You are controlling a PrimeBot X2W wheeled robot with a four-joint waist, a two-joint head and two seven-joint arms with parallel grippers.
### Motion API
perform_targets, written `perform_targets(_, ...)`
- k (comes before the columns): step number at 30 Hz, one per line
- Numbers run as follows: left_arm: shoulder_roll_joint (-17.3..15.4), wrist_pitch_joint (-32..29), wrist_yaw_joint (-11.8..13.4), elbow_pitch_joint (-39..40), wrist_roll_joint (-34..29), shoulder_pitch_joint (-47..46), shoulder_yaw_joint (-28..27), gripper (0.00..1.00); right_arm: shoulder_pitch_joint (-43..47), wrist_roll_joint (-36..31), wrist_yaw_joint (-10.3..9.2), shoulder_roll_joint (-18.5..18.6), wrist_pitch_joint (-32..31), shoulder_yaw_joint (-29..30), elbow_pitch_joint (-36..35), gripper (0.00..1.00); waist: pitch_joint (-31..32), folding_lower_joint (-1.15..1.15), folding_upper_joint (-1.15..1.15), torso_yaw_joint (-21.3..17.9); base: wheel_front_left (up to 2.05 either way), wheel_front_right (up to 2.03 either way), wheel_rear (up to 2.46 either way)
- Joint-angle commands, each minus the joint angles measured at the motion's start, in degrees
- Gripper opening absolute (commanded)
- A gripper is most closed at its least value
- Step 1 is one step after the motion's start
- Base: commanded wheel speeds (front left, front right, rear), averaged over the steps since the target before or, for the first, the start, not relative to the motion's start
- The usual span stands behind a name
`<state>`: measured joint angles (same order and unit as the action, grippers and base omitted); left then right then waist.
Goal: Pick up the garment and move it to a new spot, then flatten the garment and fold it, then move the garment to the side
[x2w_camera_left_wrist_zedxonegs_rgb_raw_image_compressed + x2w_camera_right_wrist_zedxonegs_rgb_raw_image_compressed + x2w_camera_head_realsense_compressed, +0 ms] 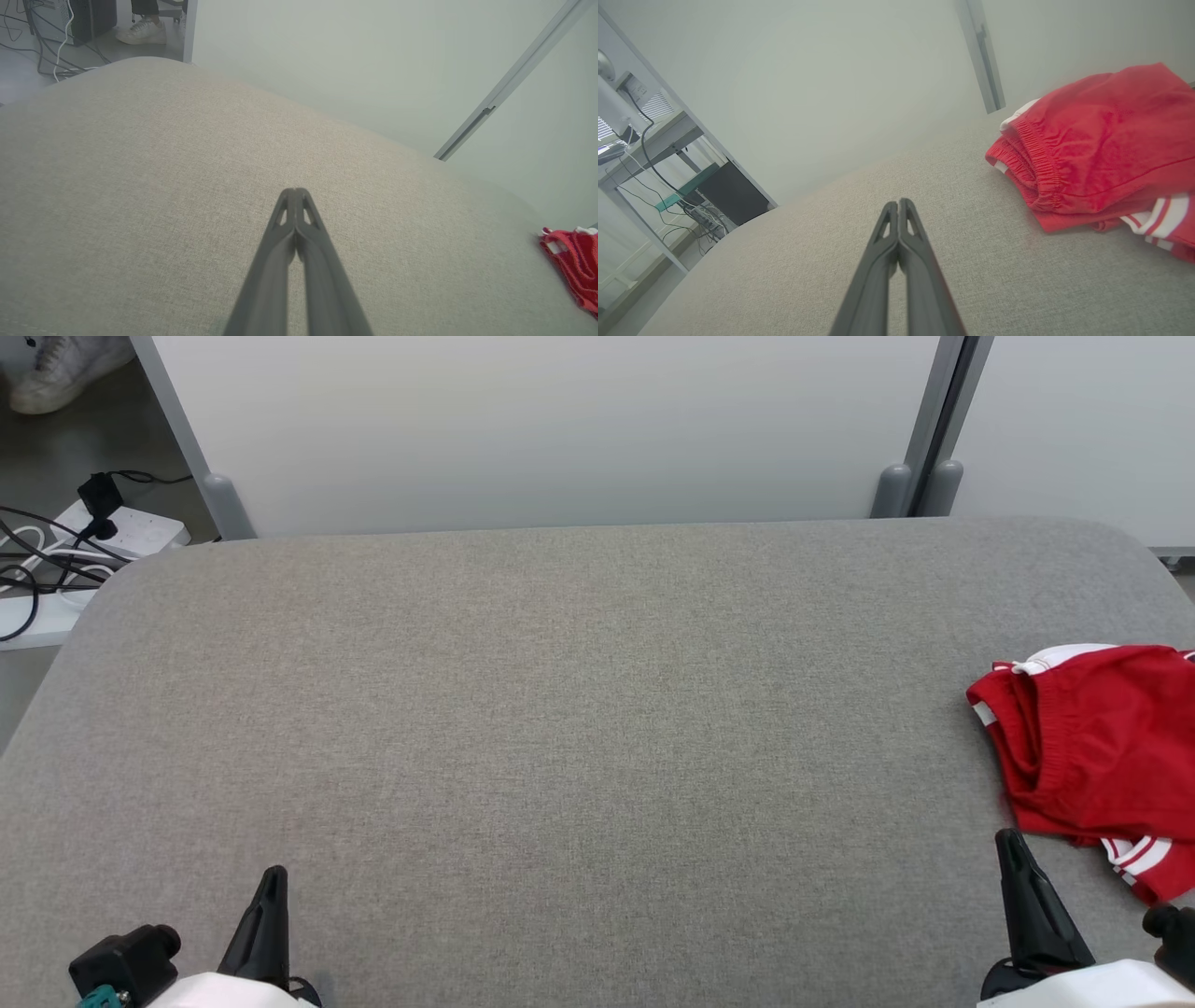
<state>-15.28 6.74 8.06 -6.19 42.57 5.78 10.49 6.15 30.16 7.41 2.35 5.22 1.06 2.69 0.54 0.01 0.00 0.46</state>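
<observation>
The garment (1092, 747), a red fabric piece with white side stripes and a gathered elastic waistband, lies bunched in loose layers at the right edge of the work surface. The head view's right border cuts it off. The visible part runs from far to near along that edge; we cannot settle its full long axis.

The right gripper (1010, 845) stands just beside the garment's near left corner, apart from it. Its two dark fingers are pressed together and hold nothing. From these jaws the garment lies forward and to the right, with the waistband fold facing them. The left gripper (275, 877) is well apart from the garment, at the near left of the surface. Its fingers are likewise closed and empty.

We judge the right arm the nearer one for any grasp. Its jaws would have to open first, then approach the layered waistband edge.

The grey woven fabric-covered surface (560, 709) is flat, with rounded far corners. White wall panels (560, 429) with grey posts (893, 490) stand behind it. On the floor at the far left we see a white power strip (121, 527) with black cables (28, 583) and a pale shoe (65, 369).
</observation>
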Motion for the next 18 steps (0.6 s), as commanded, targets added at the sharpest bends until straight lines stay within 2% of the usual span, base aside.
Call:
perform_targets(1, -0.51, -0.34, -0.80, 0.97, 1.55, -3.30, -1.62, 0.00, -2.88, 2.19, 0.02, 1.14, -0.45, -0.21, -1.09, 0.00, -0.01, -0.01, 0.00, -0.01, 0.00, 0.00, 0.00)
perform_targets(18, 1.73, -2.56, -3.54, -0.58, 10.64, -4.88, -4.27, 0.00, -4.58, 13.91, 0.03, 1.56, -1.95, 0.11, 1.17, 0.00, -0.15, -0.01, 0.00, -0.09, 0.00, 0.00, 0.00)
